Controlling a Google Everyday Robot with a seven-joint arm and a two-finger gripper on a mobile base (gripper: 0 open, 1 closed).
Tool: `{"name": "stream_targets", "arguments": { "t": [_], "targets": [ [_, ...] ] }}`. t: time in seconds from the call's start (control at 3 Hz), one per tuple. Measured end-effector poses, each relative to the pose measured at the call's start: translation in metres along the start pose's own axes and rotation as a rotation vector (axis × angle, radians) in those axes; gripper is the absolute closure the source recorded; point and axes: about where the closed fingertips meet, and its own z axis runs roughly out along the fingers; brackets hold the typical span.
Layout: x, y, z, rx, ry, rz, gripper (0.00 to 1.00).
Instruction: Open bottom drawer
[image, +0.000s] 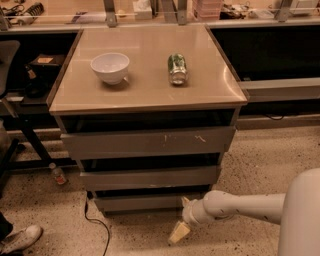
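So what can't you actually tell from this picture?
Camera view:
The hand, low beside the bottom drawer: whether it touches the front is unclear from this angle.
Inside the bottom drawer: hidden by its front.
Can label: too small to read.
Robot's arm: cut off by the right edge.
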Motion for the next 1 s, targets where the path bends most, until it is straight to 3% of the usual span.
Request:
{"name": "stream_targets", "arguments": {
  "t": [1.0],
  "targets": [
    [0.031,-0.041,0.045,0.051,-0.007,0.011,0.00]
  ]
}}
